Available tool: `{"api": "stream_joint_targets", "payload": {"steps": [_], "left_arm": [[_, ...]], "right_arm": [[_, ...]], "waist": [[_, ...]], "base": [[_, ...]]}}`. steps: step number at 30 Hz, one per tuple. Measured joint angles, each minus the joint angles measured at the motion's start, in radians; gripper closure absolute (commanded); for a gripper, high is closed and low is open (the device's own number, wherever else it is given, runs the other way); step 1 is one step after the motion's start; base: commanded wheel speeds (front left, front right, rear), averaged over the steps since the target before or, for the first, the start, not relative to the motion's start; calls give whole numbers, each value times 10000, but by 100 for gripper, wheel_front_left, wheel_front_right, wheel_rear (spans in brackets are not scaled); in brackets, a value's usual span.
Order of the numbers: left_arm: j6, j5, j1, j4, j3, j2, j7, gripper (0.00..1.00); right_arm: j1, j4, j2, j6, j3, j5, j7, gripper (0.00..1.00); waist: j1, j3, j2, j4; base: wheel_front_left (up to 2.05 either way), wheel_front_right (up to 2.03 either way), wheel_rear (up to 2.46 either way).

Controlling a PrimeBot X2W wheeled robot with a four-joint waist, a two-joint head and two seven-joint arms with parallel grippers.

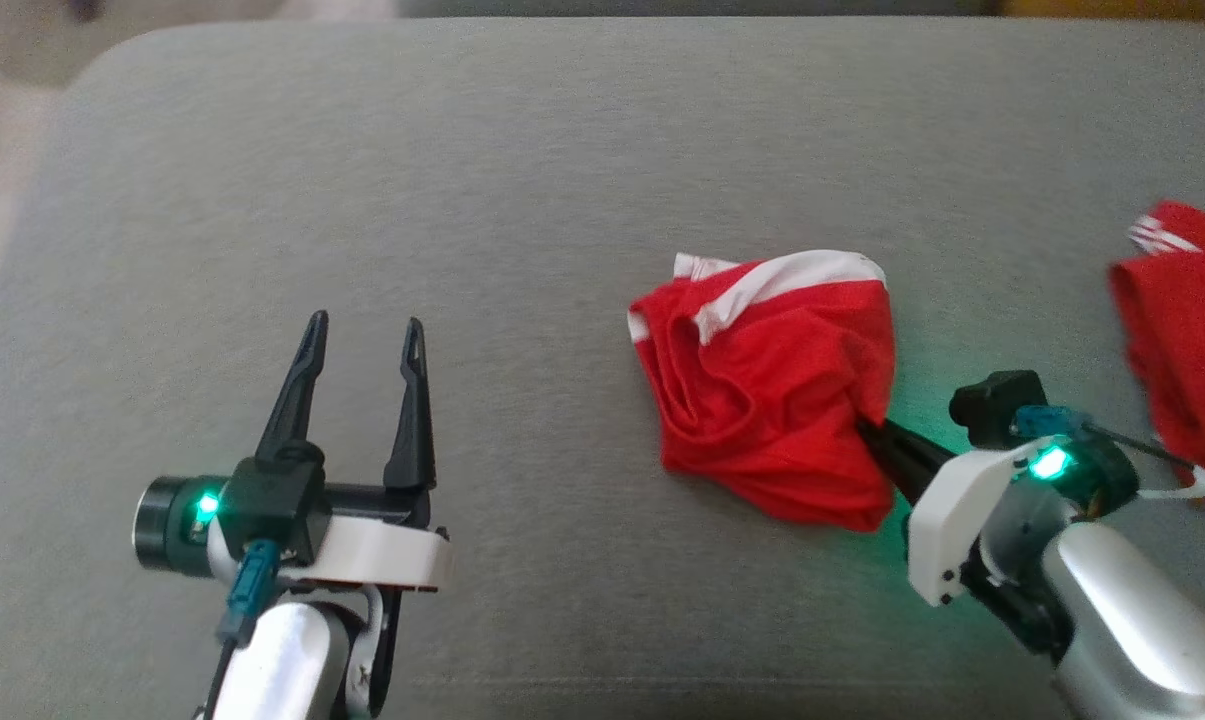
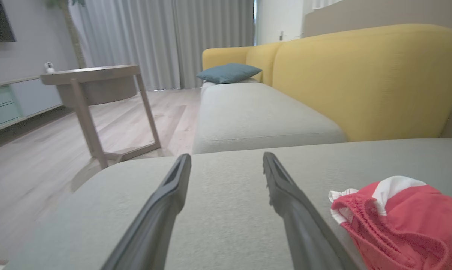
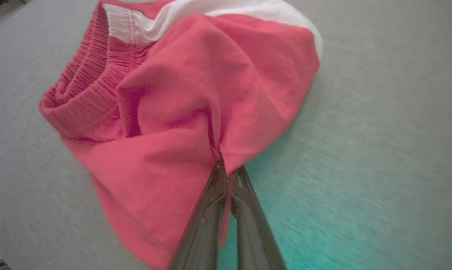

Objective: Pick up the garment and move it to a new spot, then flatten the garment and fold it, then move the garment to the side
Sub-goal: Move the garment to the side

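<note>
The garment [image 1: 772,385] is a crumpled red piece with white stripes and a ribbed waistband, lying right of centre on the grey cushion [image 1: 522,200]. My right gripper [image 1: 874,432] reaches in from the lower right and is shut on a fold at the garment's right edge; the right wrist view shows the red cloth [image 3: 195,105] pinched between the closed tips [image 3: 226,170]. My left gripper [image 1: 362,335] hovers open and empty at the lower left, well clear of the garment. In the left wrist view the garment [image 2: 402,217] sits to the right of the open left gripper [image 2: 226,161].
A second red garment with white stripes [image 1: 1187,330] lies at the cushion's right edge. Beyond the cushion stand a yellow sofa back [image 2: 361,78], a blue pillow [image 2: 229,72] and a wooden side table [image 2: 94,82] on wood floor.
</note>
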Motion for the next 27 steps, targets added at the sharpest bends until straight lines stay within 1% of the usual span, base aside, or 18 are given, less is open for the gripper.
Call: {"api": "stream_joint_targets", "payload": {"steps": [7, 10, 12, 15, 16, 22, 27], "left_arm": [[-188, 102, -138, -10, -77, 36, 0, 0], [-276, 180, -450, 10, -174, 65, 0, 0], [-330, 240, -645, 29, -232, 73, 0, 0], [-366, 278, -919, 63, -259, 111, 0, 0], [-366, 278, -919, 63, -259, 111, 0, 0], [-546, 489, -1556, 115, -451, 165, 4, 0], [-635, 617, -2105, 115, -614, 153, 13, 0]], "right_arm": [[-331, -278, -1034, 0, 380, -245, -38, 100], [-841, -127, -1486, 0, 318, -314, -418, 100], [-1262, 69, -1774, 0, 104, -339, -706, 100], [-1902, 485, -2150, 0, -359, -403, -1072, 100], [-1902, 485, -2150, 0, -359, -403, -1072, 100], [-2662, 1521, -2604, 0, -1452, -623, -1557, 100], [-2892, 2439, -2625, 0, -2353, -890, -1879, 100]], "waist": [[0, 72, 0, -1595], [0, 240, 0, -2166], [0, 421, 0, -2453], [0, 823, 0, -2745], [0, 823, 0, -2745], [0, 1614, 0, -3076], [0, 2152, 0, -3183]], "base": [[0, 0, 0], [0, 0, 0], [0, 0, 0], [0, 0, 0], [0, 0, 0], [0, 0, 0], [0, 0, 0]]}}
